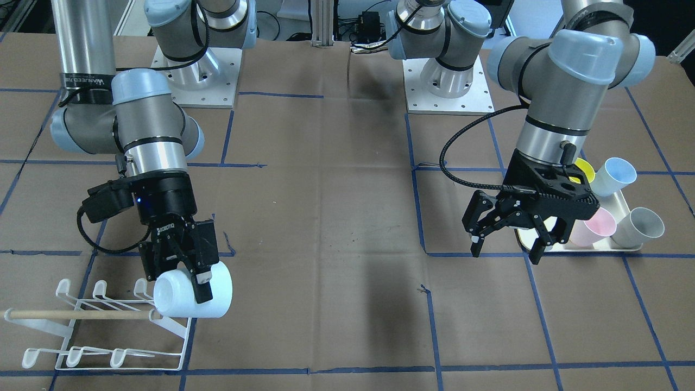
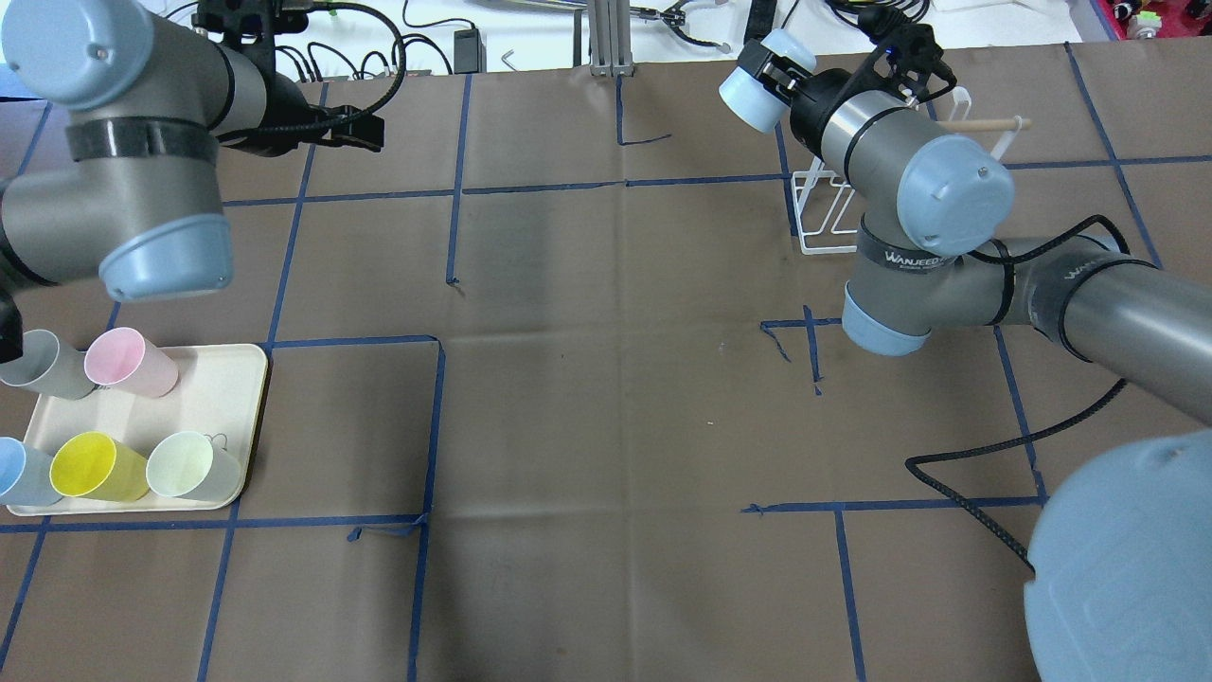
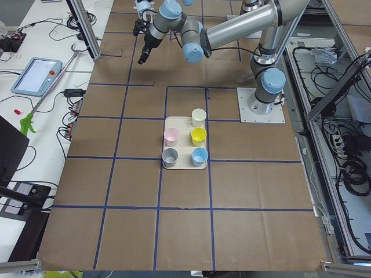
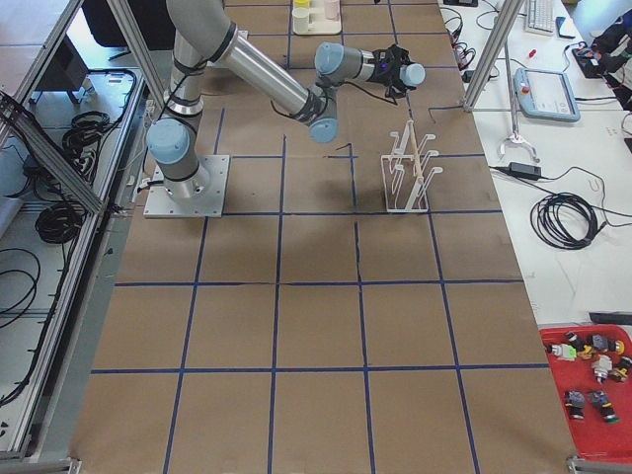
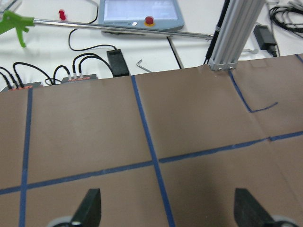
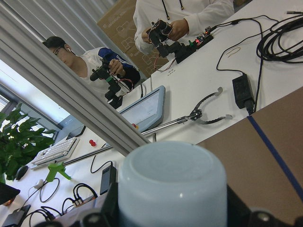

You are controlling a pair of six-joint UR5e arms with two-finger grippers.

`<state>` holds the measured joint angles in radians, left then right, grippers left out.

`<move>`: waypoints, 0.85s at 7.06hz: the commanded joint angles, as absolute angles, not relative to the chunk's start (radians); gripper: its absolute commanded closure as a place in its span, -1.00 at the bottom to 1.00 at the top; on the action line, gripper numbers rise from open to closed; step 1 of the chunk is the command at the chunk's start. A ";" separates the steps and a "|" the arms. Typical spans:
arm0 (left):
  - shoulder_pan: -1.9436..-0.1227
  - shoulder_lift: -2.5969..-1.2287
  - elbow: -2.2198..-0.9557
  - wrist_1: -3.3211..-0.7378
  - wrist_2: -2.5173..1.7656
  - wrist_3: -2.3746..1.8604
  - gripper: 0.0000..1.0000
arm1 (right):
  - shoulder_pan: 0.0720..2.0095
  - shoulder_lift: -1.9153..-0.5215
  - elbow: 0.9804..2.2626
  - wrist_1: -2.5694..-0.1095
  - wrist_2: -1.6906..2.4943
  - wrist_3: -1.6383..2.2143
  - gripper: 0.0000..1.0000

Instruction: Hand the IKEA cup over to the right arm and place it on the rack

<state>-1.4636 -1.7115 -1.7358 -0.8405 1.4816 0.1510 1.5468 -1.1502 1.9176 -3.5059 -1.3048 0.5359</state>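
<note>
The right hand [image 1: 189,283] is closed on the IKEA cup [image 1: 220,300], with 1 finger across the cup's wall facing the front camera and the other hidden behind it. The cup lies on its side, its long axis about level and running along the rack's [image 1: 122,355] length. It is raised off the worktop at the rack's end nearer the worktop's middle, just past the tip of the wooden dowel [image 1: 76,314]. The end turned toward the rack looks closed and rounded, though I cannot be sure. The 2 rows of 3 prongs lie beside and below the cup, so placing it likely means turning its mouth down over a prong. The left hand [image 1: 505,254] hangs wide open and empty, well apart, over bare worktop in front of the tray.
</note>
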 commanded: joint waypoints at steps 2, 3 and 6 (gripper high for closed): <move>-1.489 -1.630 -1.533 -1.502 1.534 -0.044 -0.99 | 1.470 -1.069 1.810 -3.513 -1.350 0.213 0.80; -1.489 -1.580 -1.560 -1.544 1.534 -0.054 -0.99 | 1.445 -1.034 1.793 -3.516 -1.348 0.136 0.80; -1.416 -1.522 -1.610 -1.649 1.539 -0.002 -0.99 | 1.425 -1.008 1.789 -3.524 -1.350 -0.074 0.80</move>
